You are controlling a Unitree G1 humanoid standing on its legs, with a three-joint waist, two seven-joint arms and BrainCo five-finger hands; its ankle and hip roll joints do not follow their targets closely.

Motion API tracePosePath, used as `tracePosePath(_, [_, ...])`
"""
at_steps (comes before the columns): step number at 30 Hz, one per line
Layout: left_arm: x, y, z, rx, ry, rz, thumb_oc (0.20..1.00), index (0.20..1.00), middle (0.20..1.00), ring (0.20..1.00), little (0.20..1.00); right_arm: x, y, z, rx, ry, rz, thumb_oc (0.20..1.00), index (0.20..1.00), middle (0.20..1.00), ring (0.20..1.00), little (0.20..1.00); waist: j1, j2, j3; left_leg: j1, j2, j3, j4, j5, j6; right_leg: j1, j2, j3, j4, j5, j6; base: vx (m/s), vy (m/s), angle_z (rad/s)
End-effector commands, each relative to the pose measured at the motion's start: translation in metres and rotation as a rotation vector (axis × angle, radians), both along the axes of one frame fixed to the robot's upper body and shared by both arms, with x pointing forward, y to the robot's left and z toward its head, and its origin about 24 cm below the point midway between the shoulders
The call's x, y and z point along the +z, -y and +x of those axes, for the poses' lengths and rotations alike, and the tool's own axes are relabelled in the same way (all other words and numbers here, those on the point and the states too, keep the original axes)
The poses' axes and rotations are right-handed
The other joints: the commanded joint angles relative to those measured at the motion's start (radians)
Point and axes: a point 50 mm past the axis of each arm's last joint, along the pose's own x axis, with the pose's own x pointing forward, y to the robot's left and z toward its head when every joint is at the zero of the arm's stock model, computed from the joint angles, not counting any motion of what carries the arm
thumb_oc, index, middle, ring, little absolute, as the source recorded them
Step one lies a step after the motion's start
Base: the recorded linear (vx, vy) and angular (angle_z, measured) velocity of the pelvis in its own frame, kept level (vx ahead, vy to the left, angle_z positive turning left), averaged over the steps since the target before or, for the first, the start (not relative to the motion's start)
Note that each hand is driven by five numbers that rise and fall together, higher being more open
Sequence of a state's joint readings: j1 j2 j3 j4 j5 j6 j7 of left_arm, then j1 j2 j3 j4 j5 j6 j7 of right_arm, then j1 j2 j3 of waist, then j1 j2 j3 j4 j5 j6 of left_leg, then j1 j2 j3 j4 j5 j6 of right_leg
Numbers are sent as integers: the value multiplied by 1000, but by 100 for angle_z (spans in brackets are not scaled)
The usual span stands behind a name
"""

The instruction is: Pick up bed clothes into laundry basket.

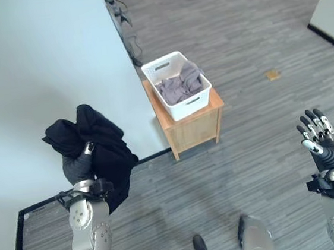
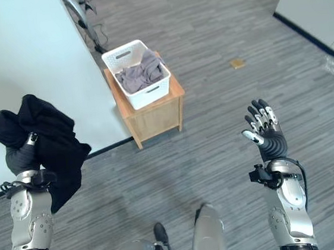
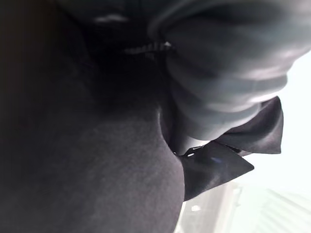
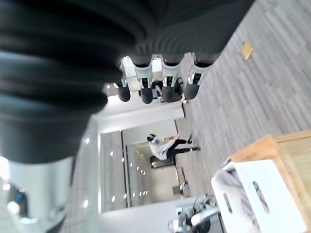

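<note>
Black garment [image 1: 100, 147] bunched in the left hand [image 1: 78, 164]'s curled fingers; right hand [image 2: 266, 131] raised, fingers straight, empty.

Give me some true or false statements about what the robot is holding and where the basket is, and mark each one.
1. The left hand grips a black garment. True.
2. The right hand holds a grey cloth. False: it is open, holding nothing.
3. The white laundry basket sits on a wooden cabinet. True.
4. The basket is empty. False: grey clothes lie in it.
5. The black garment lies on the floor. False: it hangs from the raised left hand.
</note>
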State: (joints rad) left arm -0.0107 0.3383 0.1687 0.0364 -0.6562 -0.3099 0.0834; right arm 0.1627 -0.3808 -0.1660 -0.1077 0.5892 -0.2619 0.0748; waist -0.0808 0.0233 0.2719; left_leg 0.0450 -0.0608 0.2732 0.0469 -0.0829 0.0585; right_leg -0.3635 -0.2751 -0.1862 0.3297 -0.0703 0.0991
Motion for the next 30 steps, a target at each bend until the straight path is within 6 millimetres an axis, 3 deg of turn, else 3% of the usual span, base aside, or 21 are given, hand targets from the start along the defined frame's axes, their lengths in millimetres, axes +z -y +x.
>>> tracePosePath(1, [39, -1, 9, -41, 170, 89, 200, 200, 200, 200, 200, 24, 6, 3, -13, 122, -44, 1000, 1000, 1000, 1000, 1000, -27, -6, -10, 55, 79, 1, 48, -60, -88, 99, 1, -13, -243, 165, 57, 402, -260, 25])
tracePosePath(3, [34, 1, 10, -64, 136, 121, 200, 200, 200, 200, 200, 24, 9, -2, -19, 105, -79, 1000, 1000, 1000, 1000, 1000, -47, -16, -19, 98, 87, 1, 46, -83, -111, 88, -27, -32, -326, 218, 83, 471, -349, 29])
tracePosePath(5, [27, 3, 9, -70, 117, 112, 200, 200, 200, 200, 200, 23, 13, -5, -28, 99, -84, 1000, 1000, 1000, 1000, 1000, -55, -26, -36, 111, 90, -7, 85, -105, -121, 113, -29, -28, -317, 242, 80, 367, -266, 30])
tracePosePath(6, [22, 4, 6, -78, 103, 96, 200, 200, 200, 200, 200, 21, 15, -7, -31, 88, -82, 1000, 1000, 1000, 1000, 1000, -58, -17, -43, 115, 113, -14, 131, -92, -138, 126, -11, -22, -304, 226, 70, 385, -288, 33])
tracePosePath(7, [16, 4, 4, -72, 89, 72, 200, 200, 200, 200, 200, 19, 18, -8, -36, 77, -81, 1000, 1000, 1000, 1000, 1000, -62, -13, -45, 101, 136, -27, 207, -55, -155, 141, 9, -13, -289, 224, 51, 361, -347, 23])
tracePosePath(9, [10, 6, 4, -70, 82, 24, 200, 200, 200, 200, 200, 23, 21, -5, -39, 84, -82, 1000, 1000, 1000, 1000, 1000, -58, -11, -39, 27, 189, -28, 442, 72, -202, 187, 45, -24, -267, 186, 6, 279, -336, 17])
tracePosePath(11, [10, 5, 4, -69, 83, 24, 200, 200, 200, 200, 200, 23, 21, -5, -38, 85, -82, 1000, 1000, 1000, 1000, 1000, -62, -12, -42, 16, 189, -32, 449, 73, -202, 184, 44, -28, -270, 190, 3, 151, -209, 4])
tracePosePath(12, [11, 3, 4, -60, 91, 11, 200, 200, 200, 200, 200, 26, 23, -3, -24, 92, -81, 1000, 1000, 1000, 1000, 1000, -44, -20, -31, -41, 236, -28, 591, 174, -234, 256, 77, -44, -286, 134, -47, 479, -543, -10])
tracePosePath(13, [19, 5, 14, -72, 115, -3, 200, 200, 200, 200, 200, 30, 28, 1, -44, 88, -99, 1000, 1000, 1000, 1000, 1000, -29, -25, -21, -130, 336, 74, 562, 194, -247, 358, 97, -70, -326, 80, -67, 481, -542, 9])
tracePosePath(14, [19, 4, 15, -72, 116, -4, 200, 200, 200, 200, 200, 30, 28, 1, -44, 89, -99, 1000, 1000, 1000, 1000, 1000, -29, -25, -20, -129, 336, 73, 562, 194, -247, 360, 97, -71, -329, 81, -67, 361, -297, 49])
tracePosePath(15, [20, 4, 18, -73, 116, -13, 200, 200, 200, 200, 200, 31, 26, 4, -31, 91, -99, 1000, 1000, 1000, 1000, 1000, -24, -23, -23, -152, 329, 85, 493, 177, -238, 381, 96, -79, -343, 78, -58, 203, -7, 48])
tracePosePath(17, [24, 2, 25, -74, 111, 7, 200, 200, 200, 200, 200, 31, 23, 7, -3, 85, -104, 1000, 1000, 1000, 1000, 1000, -12, -3, -43, -162, 268, 66, 268, 161, -212, 399, 96, -77, -351, 74, -33, 336, 59, 9])
tracePosePath(19, [40, -3, 33, -98, 111, 132, 200, 200, 200, 200, 200, 21, 17, 4, 50, 29, -119, 1000, 1000, 1000, 1000, 1000, -32, 31, -58, -110, 225, 46, 118, 173, -203, 416, 105, -65, -339, 59, -22, 351, 99, -18])
tracePosePath(21, [48, -2, 43, -106, 110, 186, 200, 200, 200, 200, 200, 16, 15, 2, 55, 17, -103, 1000, 1000, 1000, 1000, 1000, -42, 36, -67, -84, 208, 65, 75, 170, -200, 420, 101, -68, -344, 62, -18, 193, 83, -30])
tracePosePath(24, [65, -20, 55, -57, 105, 241, 200, 200, 200, 200, 200, 9, 7, 0, 119, -14, -100, 1000, 1000, 1000, 1000, 1000, -56, 44, -91, -22, 168, 91, -33, 159, -175, 408, 98, -57, -362, 75, 2, 184, 81, 2])
tracePosePath(28, [73, -47, 66, 49, 10, 339, 200, 200, 200, 200, 200, 8, 9, -2, 124, -42, -117, 1000, 1000, 1000, 1000, 1000, -77, 48, -109, 26, 161, 129, -127, 179, -172, 382, 104, -43, -369, 95, 23, 105, 24, -28])
tracePosePath(30, [91, -58, 72, 91, -2, 421, 200, 200, 200, 200, 200, 6, 11, -3, 116, -47, -113, 1000, 1000, 1000, 1000, 1000, -87, 46, -110, 30, 166, 143, -131, 177, -174, 369, 111, -37, -372, 102, 33, 61, -6, -5])
